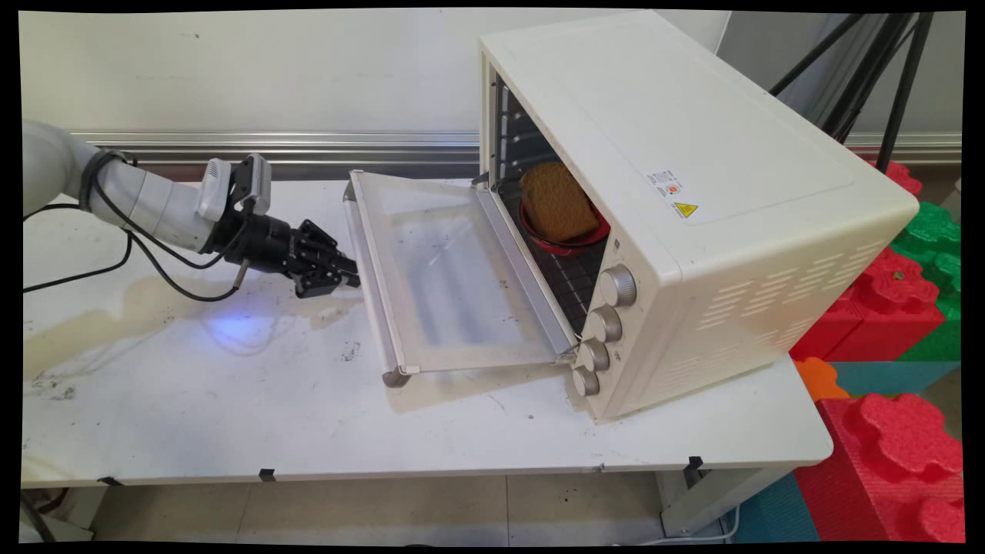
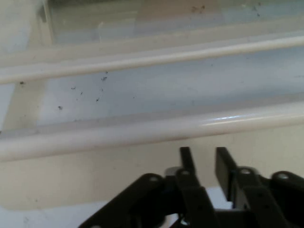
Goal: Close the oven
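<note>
Along the bottom of the main view runs the front edge of the white table (image 1: pixel 231 415), stained and speckled with dark crumbs at lower left. Further up, left of centre, the gripper (image 1: pixel 348 275) reaches in slanting down from the left. Its tips are right at the handle (image 1: pixel 369 285) of the oven door (image 1: pixel 454 277), about midway along the bar. Black cables (image 1: pixel 154 261) loop below the arm.

From the hand view, the gripper (image 2: pixel 205 156) has its fingers (image 2: pixel 187 159) drawn almost together with only a thin slit between them, and they grip nothing. The cream handle (image 2: pixel 142 133) crosses the frame just beyond the tips. Whether they touch it I cannot tell.

The door lies folded down nearly flat, hinged at its right side, with the glass pane facing up. The handle is a smooth round bar held clear of the door's edge, so I judge that narrow tips could slide off it.

Right of centre, the cream oven (image 1: pixel 692 154) stands open, four knobs (image 1: pixel 618 286) down its front. Inside, a brown slice of bread (image 1: pixel 558 201) leans in a red bowl (image 1: pixel 565 245) on the wire rack (image 1: pixel 573 281).

At far right, red and green foam blocks (image 1: pixel 885 446) stand off the table.
</note>
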You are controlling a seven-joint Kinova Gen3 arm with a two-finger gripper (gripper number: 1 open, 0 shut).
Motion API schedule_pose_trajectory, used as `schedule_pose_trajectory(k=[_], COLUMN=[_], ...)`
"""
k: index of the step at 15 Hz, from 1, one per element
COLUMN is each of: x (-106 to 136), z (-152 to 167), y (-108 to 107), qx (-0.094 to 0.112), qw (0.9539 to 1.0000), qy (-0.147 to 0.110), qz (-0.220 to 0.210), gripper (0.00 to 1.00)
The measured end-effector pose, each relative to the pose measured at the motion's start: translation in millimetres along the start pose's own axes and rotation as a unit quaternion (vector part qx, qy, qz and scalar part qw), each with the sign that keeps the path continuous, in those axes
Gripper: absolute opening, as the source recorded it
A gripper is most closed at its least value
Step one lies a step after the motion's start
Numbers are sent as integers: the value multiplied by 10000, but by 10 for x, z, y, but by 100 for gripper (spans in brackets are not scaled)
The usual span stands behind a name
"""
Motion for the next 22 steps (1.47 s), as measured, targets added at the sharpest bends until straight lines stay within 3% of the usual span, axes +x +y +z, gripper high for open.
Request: schedule_pose_trajectory(k=[13,22], x=[17,70], z=[73,32], y=[-27,-35], qx=[51,106], qw=[9999,9985], qy=[116,483], qz=[-107,-218], gripper=[0,0])
